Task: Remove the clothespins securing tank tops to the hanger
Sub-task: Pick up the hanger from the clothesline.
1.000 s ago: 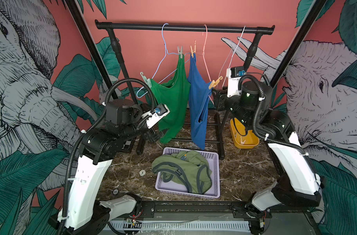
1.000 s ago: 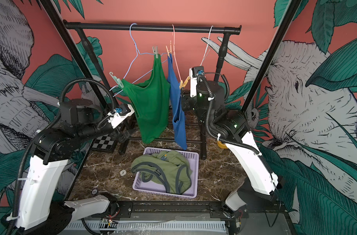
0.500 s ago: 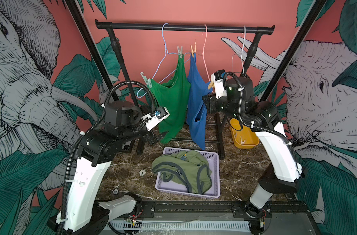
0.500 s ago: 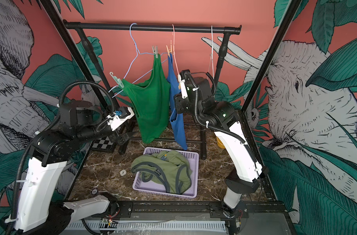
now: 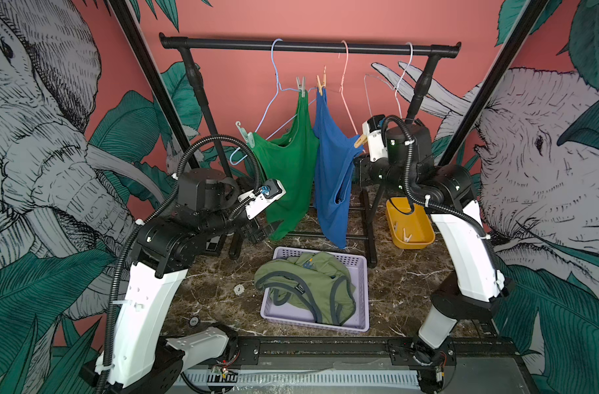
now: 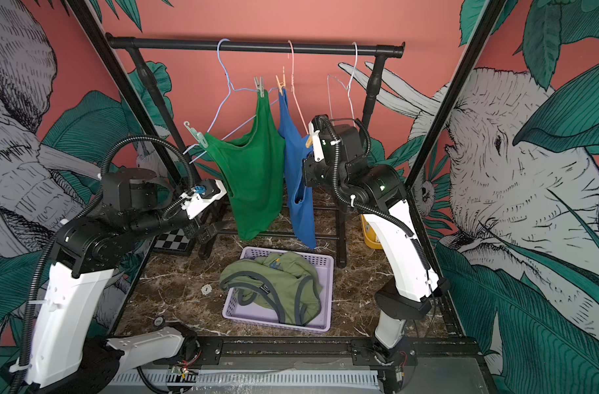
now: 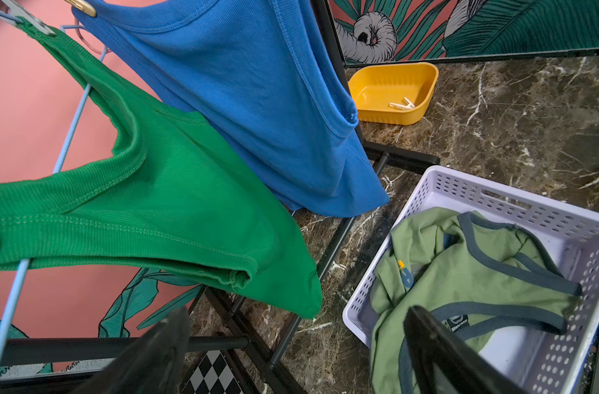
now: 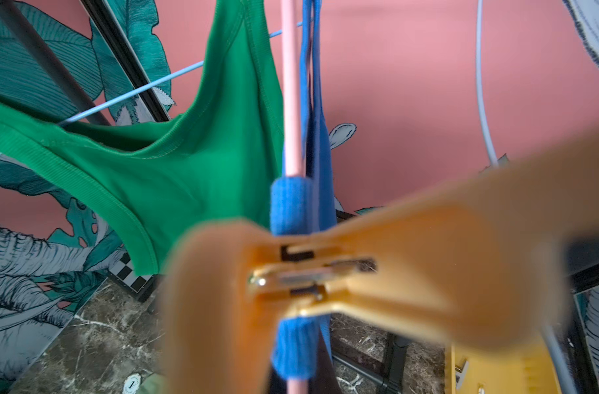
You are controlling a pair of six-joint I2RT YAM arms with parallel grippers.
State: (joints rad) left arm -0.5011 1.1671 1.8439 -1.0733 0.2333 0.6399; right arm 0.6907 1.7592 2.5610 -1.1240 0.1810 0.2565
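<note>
orange clothespin (image 8: 325, 279) on blue top (image 8: 291, 204), above right fingers (image 8: 595, 250)

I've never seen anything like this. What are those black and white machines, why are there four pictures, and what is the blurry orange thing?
Those are two robot arms, each ending in a two-fingered pincer called a gripper. Two pictures come from a camera pair looking down on the whole scene. The other two come from a small camera on each arm's wrist. A rail carries wire hangers with a green tank top and a blue tank top pinned on. On the marble table sit a lavender basket holding an olive tank top, and a yellow tray with loose clothespins. The orange thing is a clothespin on the blue top's strap, seen up close. The right gripper is below it. The left gripper is open and holds nothing.
</note>
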